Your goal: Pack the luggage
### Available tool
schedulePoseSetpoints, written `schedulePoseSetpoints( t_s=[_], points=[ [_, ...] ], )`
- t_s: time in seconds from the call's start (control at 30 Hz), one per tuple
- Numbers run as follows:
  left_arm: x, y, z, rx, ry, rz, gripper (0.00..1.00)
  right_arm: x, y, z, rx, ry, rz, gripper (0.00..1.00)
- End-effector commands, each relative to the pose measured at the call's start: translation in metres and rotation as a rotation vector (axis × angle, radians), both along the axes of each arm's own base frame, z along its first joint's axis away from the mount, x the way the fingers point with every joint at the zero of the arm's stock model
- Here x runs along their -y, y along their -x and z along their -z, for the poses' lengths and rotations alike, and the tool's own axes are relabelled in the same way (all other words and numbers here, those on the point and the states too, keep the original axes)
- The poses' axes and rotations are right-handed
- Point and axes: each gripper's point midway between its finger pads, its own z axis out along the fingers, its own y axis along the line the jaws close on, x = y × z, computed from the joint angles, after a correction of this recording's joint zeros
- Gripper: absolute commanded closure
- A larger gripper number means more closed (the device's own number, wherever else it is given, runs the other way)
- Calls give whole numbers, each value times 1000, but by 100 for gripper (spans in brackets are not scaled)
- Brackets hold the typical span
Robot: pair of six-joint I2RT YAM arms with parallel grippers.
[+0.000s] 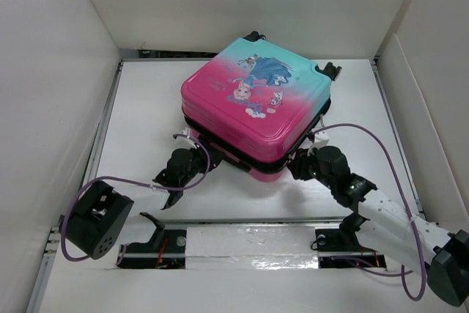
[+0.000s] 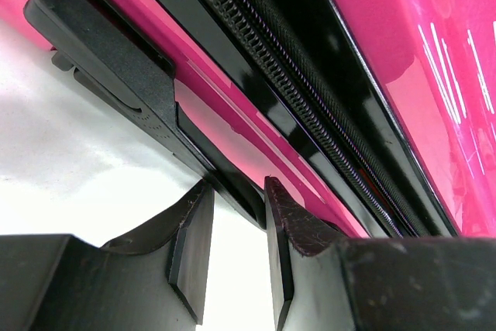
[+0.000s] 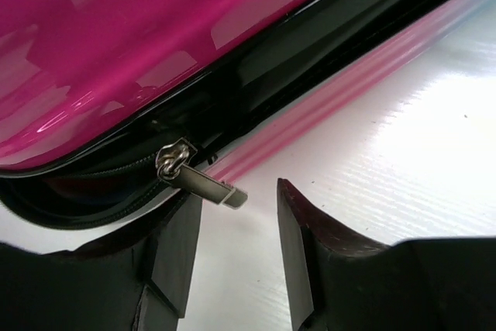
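Pink-and-teal luggage (image 1: 256, 104) lies flat, lid up, at the centre of the white table (image 1: 146, 100). At its lower-left edge, the left end effector (image 2: 236, 195) is parted narrowly, gripping a black part of the luggage. At lower right, the right end effector (image 3: 236, 191) gapes wider, empty, beside a silver zipper pull (image 3: 203, 181).

L claw (image 2: 237, 201) slightly open; R claw (image 3: 236, 201) open wider; both low.
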Motion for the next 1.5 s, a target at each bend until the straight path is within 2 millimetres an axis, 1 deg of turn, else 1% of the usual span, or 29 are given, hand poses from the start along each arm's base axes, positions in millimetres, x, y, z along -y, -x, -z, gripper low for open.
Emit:
schedulePoseSetpoints(
  t_s=[0.0,0.03,0.1,0.13,0.23,0.3,0.33,0.4,0.53,0.57,0.63,0.67,0.7,0.77,0.8,0.9,0.93,0.97,1.0,1.03,1.13,1.17,1.23,1.27,1.33,1.37,1.4,1.43,1.47],
  points=[
    [33,4,-32,110,46,164,100,-15,-23,-46,157,-52,-14,53],
    [33,4,-31,108,45,164,100,-13,-25,-46,164,-46,-3,60],
    [33,5,-30,105,44,165,100,-14,-27,-52,188,-50,-7,67],
    [33,5,-29,104,43,164,100,-13,-28,-54,199,-51,-1,76],
    [33,5,-29,106,42,164,100,-11,-31,-61,234,-58,13,82],
    [32,5,-28,104,43,164,100,-11,-32,-66,256,-63,9,90],
    [33,5,-29,106,45,165,100,-14,-29,-66,255,-64,-5,96],
    [33,5,-29,106,50,166,100,-18,-26,-66,249,-67,-24,100],
    [35,5,-36,122,75,168,100,-44,3,-45,146,-93,-160,100],
    [35,4,-38,125,78,167,100,-55,19,-36,102,-96,-209,100],
    [37,2,-43,139,90,166,100,-65,36,-26,56,-91,-246,100],
    [38,1,-45,142,93,166,100,-73,57,-17,0,-83,-293,100],
    [39,0,-47,145,97,166,100,-77,65,-14,-19,-82,-314,100],
    [39,-3,-50,153,106,157,100,-87,83,-13,-60,-93,-358,100],
    [40,-4,-52,157,113,154,100,-95,99,-13,-74,-92,-411,100],
    [40,-7,-54,164,129,143,100,-106,115,-23,-90,-78,-450,100],
    [41,-7,-54,164,134,145,100,-110,125,-24,-90,-65,-476,100],
    [42,-7,-54,163,135,146,100,-101,121,-16,-108,-10,-417,100],
    [42,-7,-53,159,139,147,100,-99,118,-22,-104,0,-375,100],
    [42,-7,-53,163,141,145,100,-91,113,-20,-102,21,-327,100],
    [40,-6,-50,159,126,145,100,-63,90,-18,-55,42,-161,100],
    [39,-6,-51,166,122,144,100,-49,71,-21,-33,38,-70,100],
    [33,-5,-49,169,86,127,100,-32,54,-29,-6,7,0,100],
    [31,-6,-49,172,73,121,100,-19,38,-35,12,-6,61,100],
    [24,-4,-49,180,38,108,100,-8,26,-47,59,-31,95,100],
    [24,-4,-50,185,30,109,100,-5,22,-52,76,-16,71,96],
    [23,-3,-51,188,21,110,100,5,13,-55,85,-14,108,92],
    [21,-2,-49,177,7,113,100,6,9,-57,92,-16,98,86],
    [21,-2,-51,185,5,113,93,4,8,-57,92,-13,70,74]
  ],
)
